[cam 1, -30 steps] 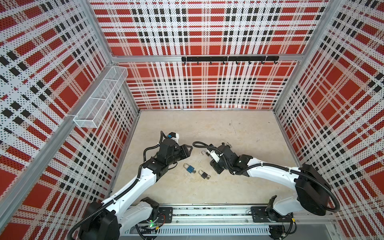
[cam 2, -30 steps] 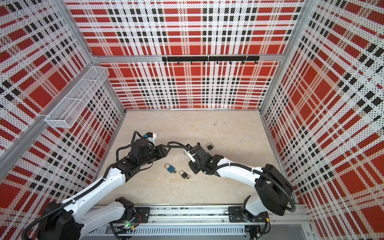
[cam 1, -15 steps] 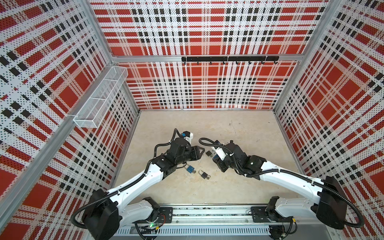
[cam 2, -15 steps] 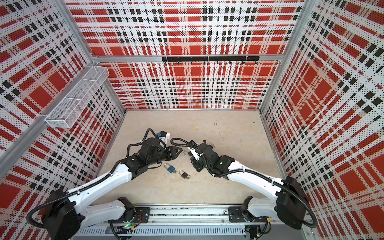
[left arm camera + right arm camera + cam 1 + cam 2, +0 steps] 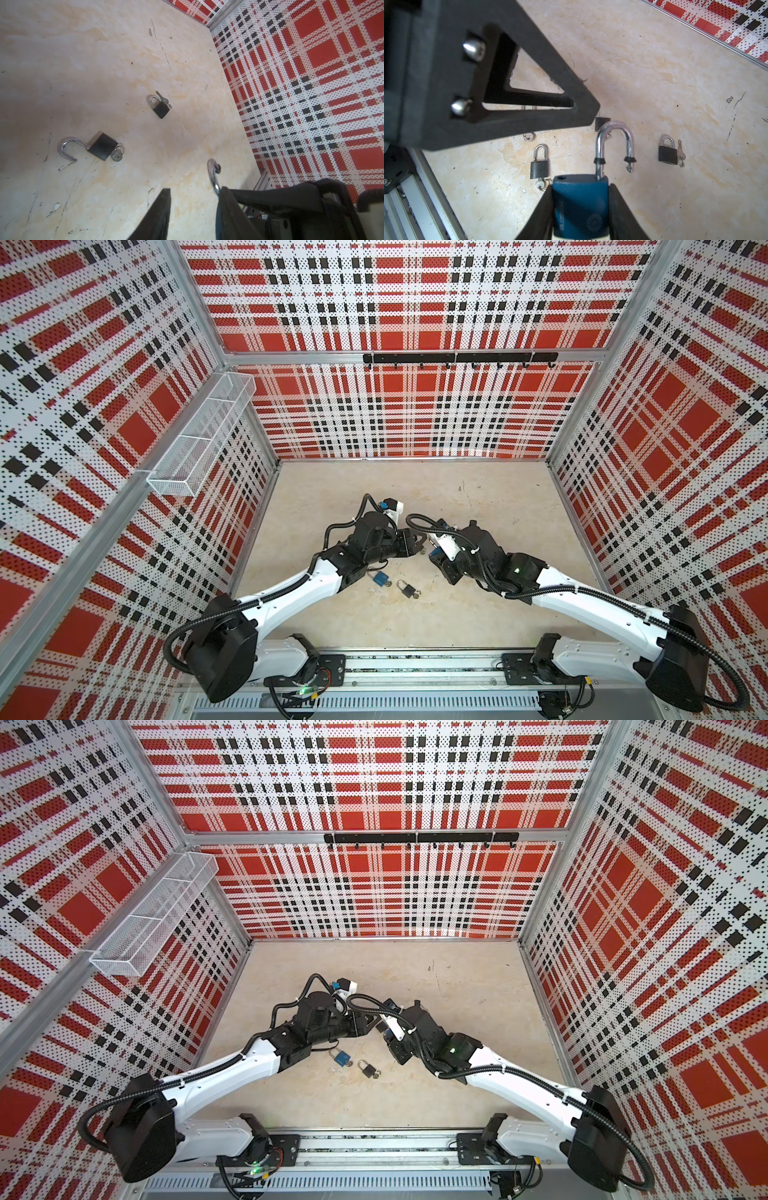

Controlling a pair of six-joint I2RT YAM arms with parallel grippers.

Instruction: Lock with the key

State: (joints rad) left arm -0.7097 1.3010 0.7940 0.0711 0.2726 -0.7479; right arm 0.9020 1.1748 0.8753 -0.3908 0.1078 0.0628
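So far, little is done. Your right end effector [image 5: 580, 190] is clamped on the blue-bodied, steel-shackled padlock [image 5: 580, 207], held above the beige tabletop [image 5: 675, 83], its shackle still unlatched. Your left end effector [image 5: 194, 190] stands open and empty, just beside it. No key shows on the held padlock; closing and locking are left.

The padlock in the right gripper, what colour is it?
The padlock is blue, clearest in the right wrist view.

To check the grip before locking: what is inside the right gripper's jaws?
A blue padlock sits clamped in the right gripper, its shackle open, with one leg out of the body. The padlock's bottom, with any keyhole or key, is hidden between the fingers.
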